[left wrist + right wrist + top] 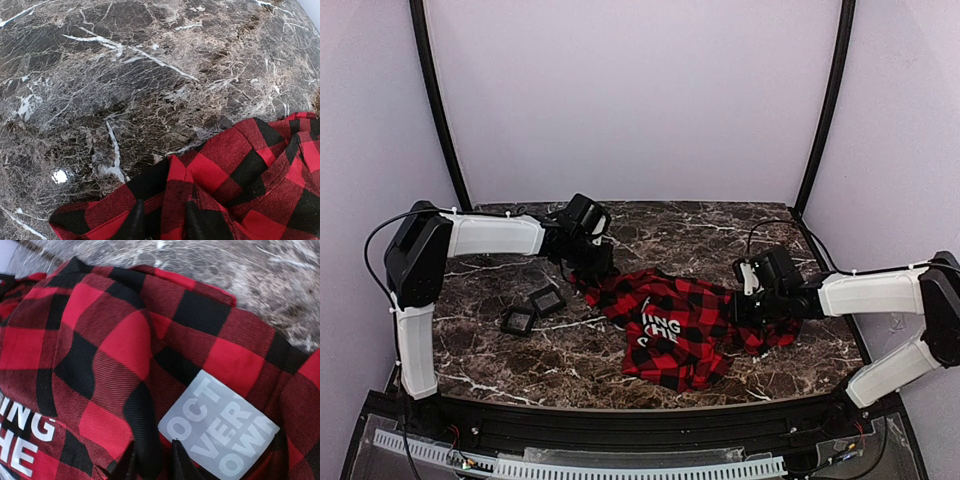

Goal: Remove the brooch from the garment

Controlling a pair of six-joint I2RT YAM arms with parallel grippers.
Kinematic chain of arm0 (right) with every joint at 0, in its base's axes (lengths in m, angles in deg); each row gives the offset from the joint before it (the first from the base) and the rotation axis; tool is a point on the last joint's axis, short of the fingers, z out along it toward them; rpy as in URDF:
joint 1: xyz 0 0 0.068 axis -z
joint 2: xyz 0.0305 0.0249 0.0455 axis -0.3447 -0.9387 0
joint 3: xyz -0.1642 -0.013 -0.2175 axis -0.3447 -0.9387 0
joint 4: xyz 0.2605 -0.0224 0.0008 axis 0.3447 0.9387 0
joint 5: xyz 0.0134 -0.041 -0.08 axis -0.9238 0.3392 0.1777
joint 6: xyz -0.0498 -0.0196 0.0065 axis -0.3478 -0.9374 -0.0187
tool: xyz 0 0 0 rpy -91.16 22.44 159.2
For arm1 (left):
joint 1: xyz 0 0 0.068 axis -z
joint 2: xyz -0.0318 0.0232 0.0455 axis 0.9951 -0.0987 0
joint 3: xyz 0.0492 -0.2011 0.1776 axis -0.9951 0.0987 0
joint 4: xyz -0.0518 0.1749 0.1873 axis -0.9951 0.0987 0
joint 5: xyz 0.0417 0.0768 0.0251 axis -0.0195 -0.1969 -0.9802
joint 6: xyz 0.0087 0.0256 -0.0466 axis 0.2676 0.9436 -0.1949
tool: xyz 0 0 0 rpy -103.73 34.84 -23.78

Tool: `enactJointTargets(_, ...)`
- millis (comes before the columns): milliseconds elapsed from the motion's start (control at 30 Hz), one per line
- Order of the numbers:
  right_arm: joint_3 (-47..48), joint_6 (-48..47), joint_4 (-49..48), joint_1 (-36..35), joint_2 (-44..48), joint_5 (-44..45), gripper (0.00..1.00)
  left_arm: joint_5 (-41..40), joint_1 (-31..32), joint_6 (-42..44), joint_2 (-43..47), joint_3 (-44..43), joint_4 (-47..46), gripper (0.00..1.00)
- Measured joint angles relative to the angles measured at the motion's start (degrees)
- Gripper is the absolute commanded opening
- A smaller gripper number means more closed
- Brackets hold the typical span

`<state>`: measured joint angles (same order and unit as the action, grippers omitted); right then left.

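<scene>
The red-and-black plaid garment lies crumpled in the middle of the marble table. My left gripper is at its far left corner. In the left wrist view the gripper has a raised fold of the garment pinched between its dark fingers. My right gripper is on the right part of the cloth. In the right wrist view it is shut on a dark fold of the garment, beside a grey patch with white letters. The brooch is hidden in every view.
Two small black square frames lie on the table left of the garment. A small bright white spot shows on the marble in the left wrist view; I cannot tell what it is. Pale walls close off the back and sides.
</scene>
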<state>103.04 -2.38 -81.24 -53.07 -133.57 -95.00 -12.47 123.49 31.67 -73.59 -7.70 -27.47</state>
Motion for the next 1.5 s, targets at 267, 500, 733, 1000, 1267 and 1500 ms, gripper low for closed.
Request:
enactJointTargets(267, 1.99, -1.95, 2.84, -6.99, 5.53, -0.57, 0.0, -3.56, 0.0, -1.03, 8.74, 15.1, -7.61, 0.01)
enactJointTargets(500, -4.02, 2.84, 0.39, -16.76, 12.02, -4.85, 0.0, -4.61, 0.0, -3.21, 22.95, 28.2, -14.25, 0.01)
enactJointTargets(733, -8.55, 8.72, 1.25, -22.18, 10.73, -4.48, 0.26, -4.61, 0.28, -5.16, 28.3, 34.71, -14.84, 0.32)
enactJointTargets(1000, -1.97, 10.93, 7.67, -22.73, 15.63, 5.16, 0.79, -4.61, 0.22, -3.23, 31.3, 33.14, -12.79, 0.83)
enactJointTargets(1267, 3.82, 15.98, 15.21, -22.71, 14.88, 17.64, 0.86, -4.5, 0.22, 0.02, 24.96, 23.91, -11.43, 0.91)
enactJointTargets(1500, 3.85, 19.82, 21.27, -19.8, 5.11, 21.09, 0.87, -3.8, 0.22, 0.63, 13.38, 16.98, -8.87, 0.87)
